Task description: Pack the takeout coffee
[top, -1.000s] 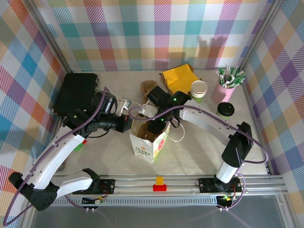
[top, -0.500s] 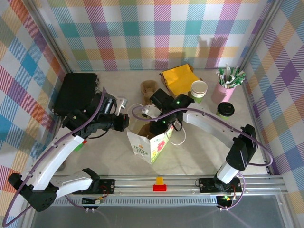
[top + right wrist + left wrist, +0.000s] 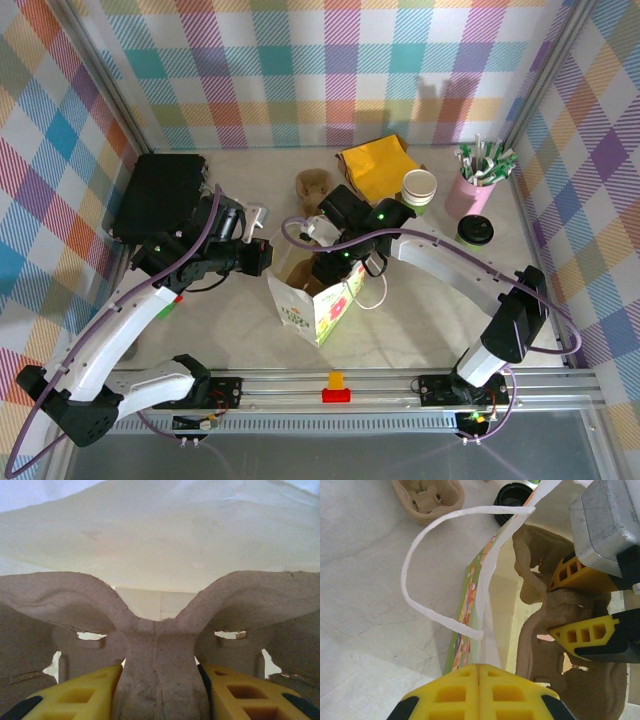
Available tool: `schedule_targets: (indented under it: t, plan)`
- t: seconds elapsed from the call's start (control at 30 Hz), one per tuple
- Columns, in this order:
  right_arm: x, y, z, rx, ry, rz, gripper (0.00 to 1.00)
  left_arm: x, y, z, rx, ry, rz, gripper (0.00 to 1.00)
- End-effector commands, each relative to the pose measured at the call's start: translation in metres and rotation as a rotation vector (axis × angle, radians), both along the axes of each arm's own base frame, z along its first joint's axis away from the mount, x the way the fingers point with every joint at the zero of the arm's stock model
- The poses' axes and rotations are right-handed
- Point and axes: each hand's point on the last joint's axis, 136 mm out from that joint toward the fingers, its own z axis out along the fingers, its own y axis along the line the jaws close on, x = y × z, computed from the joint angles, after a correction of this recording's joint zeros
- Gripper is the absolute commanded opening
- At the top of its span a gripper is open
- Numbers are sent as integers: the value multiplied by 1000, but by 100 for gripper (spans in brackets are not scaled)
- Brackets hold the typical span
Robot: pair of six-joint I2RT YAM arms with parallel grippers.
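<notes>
Right wrist: right gripper (image 3: 160,680) clamped on pulp carrier (image 3: 160,630) centre rib, inside bag (image 3: 310,310); left gripper (image 3: 479,680) pinched together on bag rim. Lower carrier level, hold mouth open.

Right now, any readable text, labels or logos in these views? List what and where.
Nothing readable as words.
paper bag: green print on the white panel, too small to read; in the left wrist view its coloured panel is edge-on, illegible.
packets in the pink cup: green-and-white, any print too small.
cup carrier: no lettering.
</notes>
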Motion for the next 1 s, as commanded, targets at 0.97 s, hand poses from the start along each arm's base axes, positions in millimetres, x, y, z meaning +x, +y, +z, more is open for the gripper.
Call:
schedule_targets:
  t: [0.97]
  plan:
    - [7, 5, -61, -199, 42, -177, 49, -9, -6, 12, -73, -29, -34, 0]
